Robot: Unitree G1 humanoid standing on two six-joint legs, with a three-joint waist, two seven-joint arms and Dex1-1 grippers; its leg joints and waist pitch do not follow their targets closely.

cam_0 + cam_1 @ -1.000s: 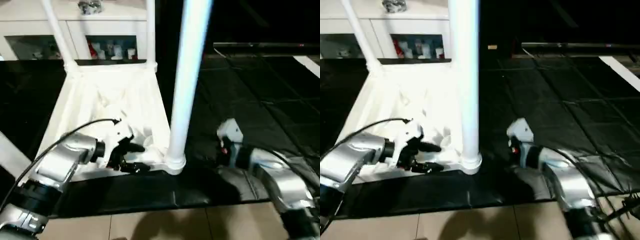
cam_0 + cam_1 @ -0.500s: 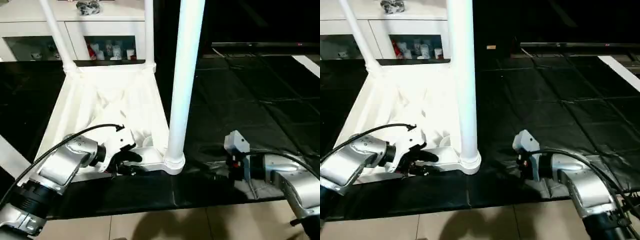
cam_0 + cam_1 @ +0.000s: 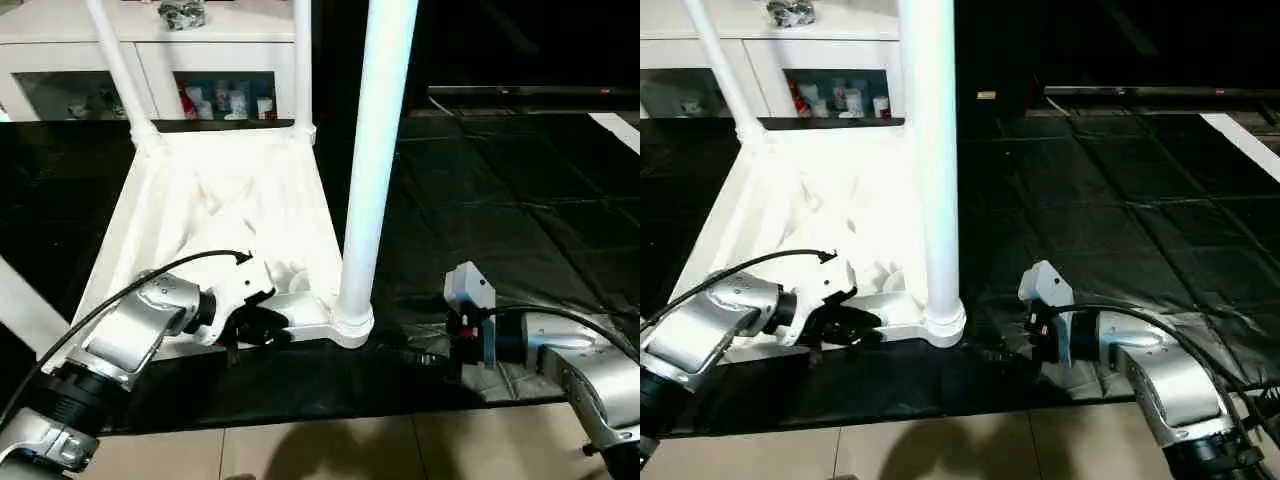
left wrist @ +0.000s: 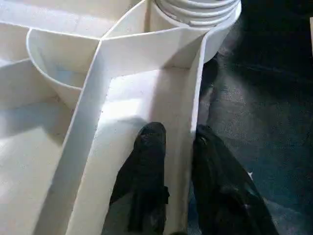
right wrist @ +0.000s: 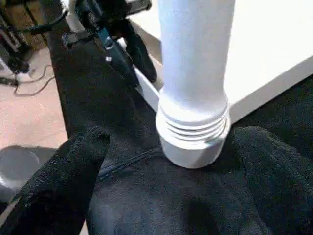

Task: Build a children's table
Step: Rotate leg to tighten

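So we've got the table top [image 3: 215, 215] lying upside down on the black floor mat [image 3: 520, 190], ribbed side up, with four legs standing in its corner sockets: two at the far corners by the white cabinet [image 3: 150, 60], one at the near left corner, and the big near leg [image 3: 372, 170] screwed into the near right corner socket [image 3: 350, 325].

From the head views the left gripper [image 3: 262, 325] just looks like a dark blob at the near edge of the top. Our left wrist view clears that up: one finger [image 4: 149, 166] sits inside the rim wall [image 4: 193, 142] and the other outside it, pinched onto that wall, just beside the socket.

The right gripper [image 5: 171, 161] is low on the mat to the right of the near leg. The right wrist view shows its fingers [image 5: 73, 171] spread wide either side of the threaded collar [image 5: 193, 125], not touching it, holding nothing. That view also catches the left gripper on the rim behind the leg.

Room-wise, the mat to the right is wide open; the tan tile floor [image 3: 330, 450] starts right at the mat's near edge.
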